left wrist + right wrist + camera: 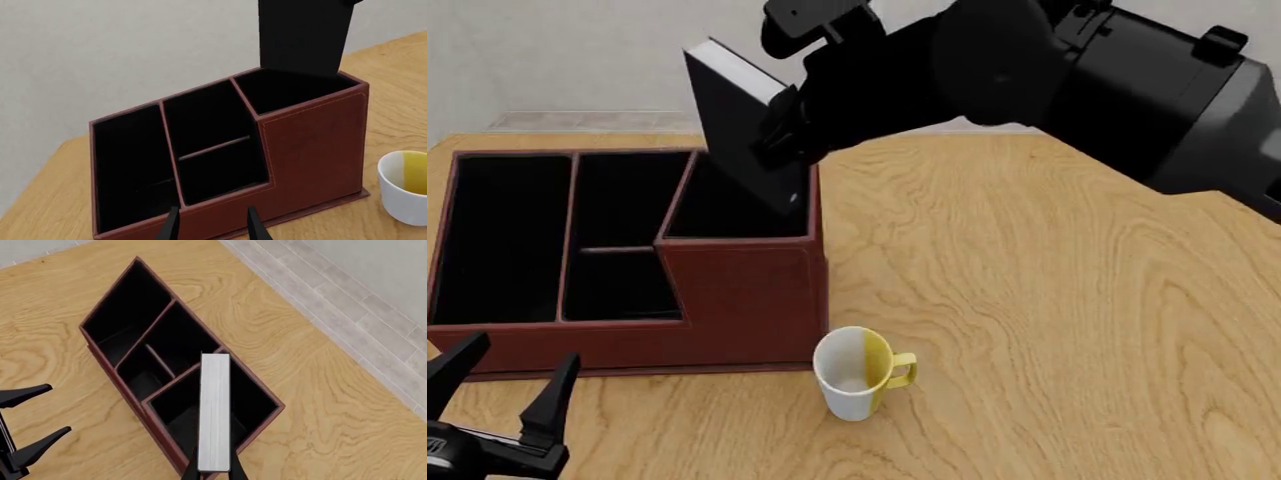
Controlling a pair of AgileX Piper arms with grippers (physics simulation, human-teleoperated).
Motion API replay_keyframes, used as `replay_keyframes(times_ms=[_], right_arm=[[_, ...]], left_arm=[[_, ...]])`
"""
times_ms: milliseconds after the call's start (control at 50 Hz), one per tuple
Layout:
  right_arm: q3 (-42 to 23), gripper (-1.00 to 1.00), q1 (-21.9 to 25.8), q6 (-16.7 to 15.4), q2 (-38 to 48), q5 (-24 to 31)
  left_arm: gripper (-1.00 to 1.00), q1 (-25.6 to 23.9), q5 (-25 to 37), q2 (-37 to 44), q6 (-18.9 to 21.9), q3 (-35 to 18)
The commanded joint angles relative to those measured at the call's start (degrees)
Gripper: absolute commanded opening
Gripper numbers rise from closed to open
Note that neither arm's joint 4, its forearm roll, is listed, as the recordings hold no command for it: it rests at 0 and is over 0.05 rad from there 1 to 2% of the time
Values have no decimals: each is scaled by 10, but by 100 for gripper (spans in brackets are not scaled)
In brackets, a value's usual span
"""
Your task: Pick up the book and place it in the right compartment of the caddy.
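The front view looks forward and down over the counter (1054, 300). The left wrist view faces the caddy (313, 145) closely from low. The right wrist view looks steeply down from above; all three share the caddy.

book (741, 125): thin, black cover, white page edges; tilted, lower end still above right compartment (727, 215) | right compartment: tallest section, black inside, reddish-brown walls | caddy (747, 300): reddish-brown box, four black-lined sections, upright at the table's left
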Motion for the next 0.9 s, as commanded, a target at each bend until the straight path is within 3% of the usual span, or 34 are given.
replay_keyframes(times_ms=[20,900], right_arm=[[-7,-100,-3,17,10,-12],[-11,-100,-15,31,83,-44]], left_arm=[[100,0,6,-6,0,0],[100,-5,15,-14,5,0]])
